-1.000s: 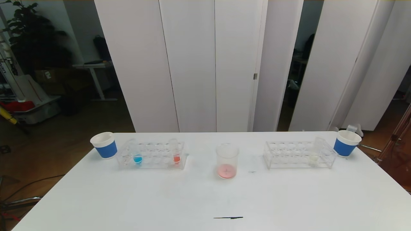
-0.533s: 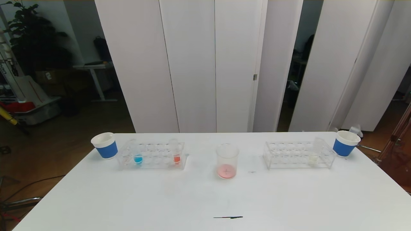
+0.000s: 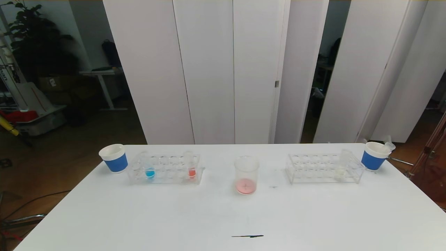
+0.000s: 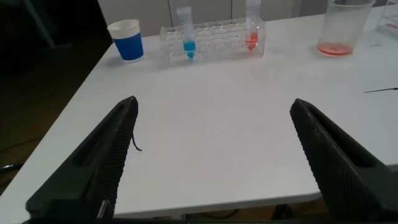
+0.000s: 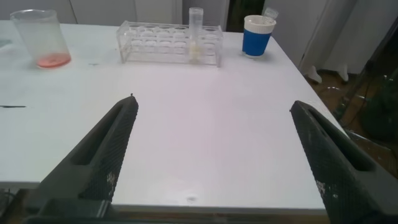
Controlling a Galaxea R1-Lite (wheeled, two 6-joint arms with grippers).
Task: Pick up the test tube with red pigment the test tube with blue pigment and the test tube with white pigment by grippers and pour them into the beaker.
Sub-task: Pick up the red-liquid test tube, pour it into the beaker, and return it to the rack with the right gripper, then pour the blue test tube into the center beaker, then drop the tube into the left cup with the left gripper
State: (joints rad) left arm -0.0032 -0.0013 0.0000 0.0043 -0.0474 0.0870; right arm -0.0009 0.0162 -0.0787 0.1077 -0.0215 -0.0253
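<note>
The clear beaker (image 3: 246, 174), with a thin pink-red layer at its bottom, stands mid-table. A clear rack (image 3: 163, 169) to its left holds the test tube with blue pigment (image 3: 149, 168) and the test tube with red pigment (image 3: 191, 166), both upright. A second rack (image 3: 322, 169) on the right holds the test tube with white pigment (image 3: 340, 168). Neither arm shows in the head view. My left gripper (image 4: 212, 101) is open and empty over the table's near edge, far from the blue tube (image 4: 188, 36) and red tube (image 4: 251, 30). My right gripper (image 5: 212, 102) is open and empty, far from the white tube (image 5: 196, 34).
A white paper cup with a blue band (image 3: 113, 158) stands at the far left by the rack. Another cup (image 3: 375, 156) at the far right has a small clear item at its rim. A short black mark (image 3: 247, 236) lies on the table near the front edge.
The small clear item at the right cup's rim has shifted slightly. Tubes, racks, beaker and cups stand where they were.
</note>
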